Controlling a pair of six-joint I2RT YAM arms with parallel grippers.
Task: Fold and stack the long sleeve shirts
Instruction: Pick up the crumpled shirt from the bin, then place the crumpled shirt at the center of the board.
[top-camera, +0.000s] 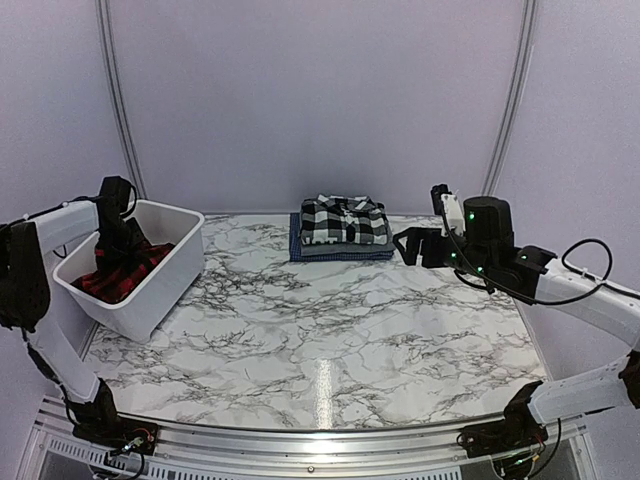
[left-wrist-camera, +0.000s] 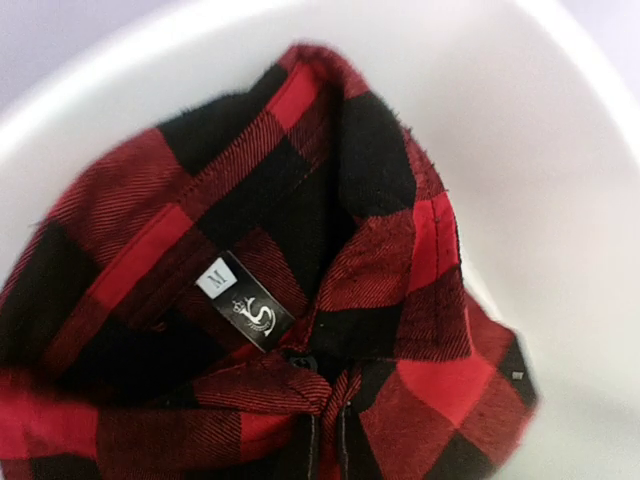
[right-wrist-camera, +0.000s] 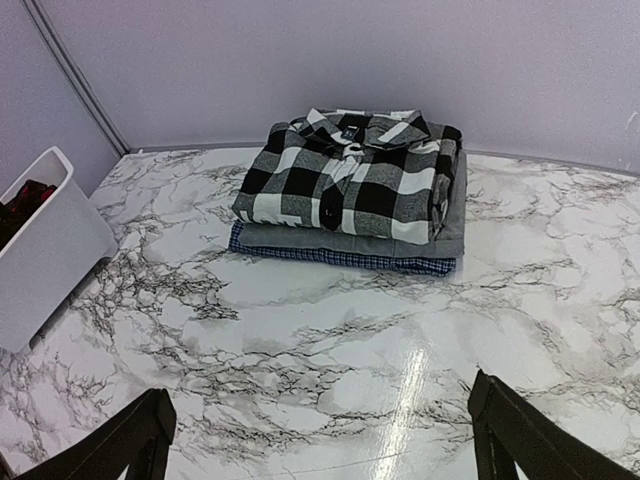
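Observation:
A red-and-black check shirt (top-camera: 120, 272) lies crumpled in the white tub (top-camera: 170, 275). My left gripper (top-camera: 118, 235) reaches down into the tub and is shut on a fold of this shirt (left-wrist-camera: 200, 230) below the collar and size label; its dark fingers (left-wrist-camera: 312, 450) pinch the cloth. At the back of the table is a folded stack: a black-and-white plaid shirt (right-wrist-camera: 350, 175) on top, a grey one (right-wrist-camera: 400, 243) under it and a blue one (right-wrist-camera: 340, 260) at the bottom. My right gripper (right-wrist-camera: 320, 390) hovers open, right of the stack (top-camera: 343, 225), holding nothing.
The tub's white wall (left-wrist-camera: 560, 200) surrounds the red shirt on all sides. The tub (right-wrist-camera: 45, 250) stands at the table's left edge. Marble tabletop (top-camera: 330, 340) stretches between the tub, the stack and the arm bases. A lilac curtain wall closes the back.

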